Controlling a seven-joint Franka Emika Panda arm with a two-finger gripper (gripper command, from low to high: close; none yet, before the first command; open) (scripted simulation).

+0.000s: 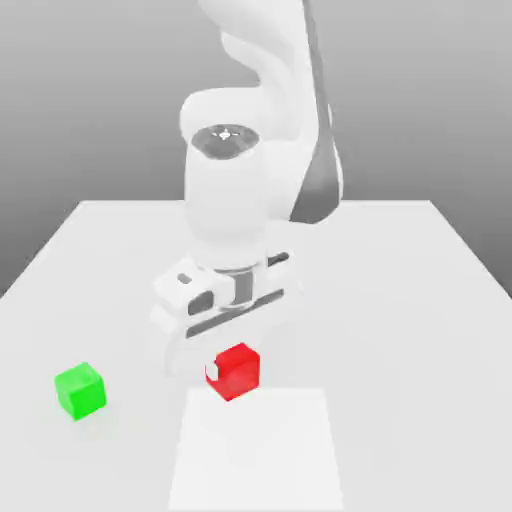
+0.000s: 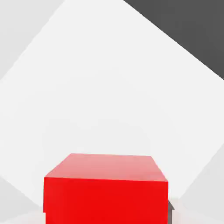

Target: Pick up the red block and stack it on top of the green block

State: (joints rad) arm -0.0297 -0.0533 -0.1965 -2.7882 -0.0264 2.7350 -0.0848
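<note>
The red block (image 1: 237,370) is held just above the white table, near its front and a little to the exterior view's left of centre. My gripper (image 1: 232,372) reaches down from the white arm and is shut on it, with one white fingertip (image 1: 211,373) showing against the block's left face. In the hand view the red block (image 2: 106,192) appears very close, its top and one side face visible. The green block (image 1: 80,390) stands alone on the table to the exterior view's left of the red one, well apart from it and from the gripper.
The white table (image 1: 420,300) stretches wide around both blocks. A paler rectangular patch (image 1: 255,450) lies at its front edge, just in front of the red block. The arm's bulky white body (image 1: 235,190) rises behind the gripper.
</note>
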